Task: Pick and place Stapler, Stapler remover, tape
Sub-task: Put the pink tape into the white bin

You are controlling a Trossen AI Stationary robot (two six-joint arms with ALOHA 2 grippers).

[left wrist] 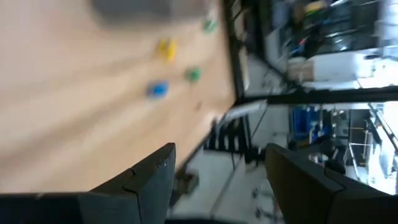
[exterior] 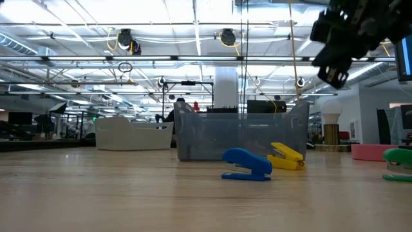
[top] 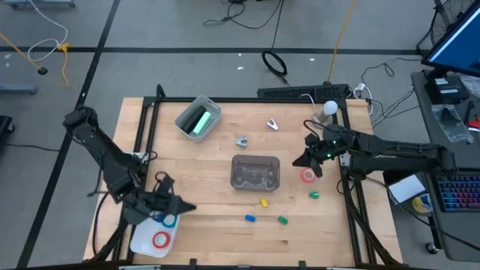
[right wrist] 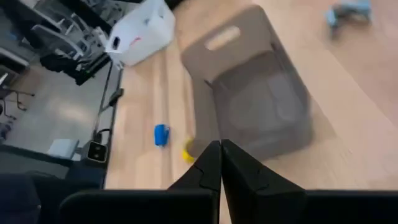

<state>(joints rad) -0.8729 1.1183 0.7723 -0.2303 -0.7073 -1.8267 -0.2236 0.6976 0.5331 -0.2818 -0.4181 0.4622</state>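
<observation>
A pink-red tape roll [top: 308, 175] lies flat on the table just near-side of my right gripper [top: 300, 160], which hovers shut and empty above the wood [right wrist: 221, 144]. My left gripper [top: 184, 206] is open and empty [left wrist: 221, 152] at the near-left, beside a white tray [top: 142, 241] holding a red tape ring [top: 161, 240] and a blue one [top: 169, 220]. Small staplers rest on the table: yellow [top: 263, 201], blue [top: 250, 218], green [top: 283, 220] and green [top: 314, 195]. Two grey staple removers [top: 241, 140] [top: 272, 124] lie farther back.
A clear bin [top: 255, 172] stands mid-table, between the arms. A second bin [top: 197, 120] with something green inside sits toward the far left. A white bulb-shaped object [top: 329, 109] stands at the far right corner. A black frame rail [top: 349, 196] runs along the table's right edge.
</observation>
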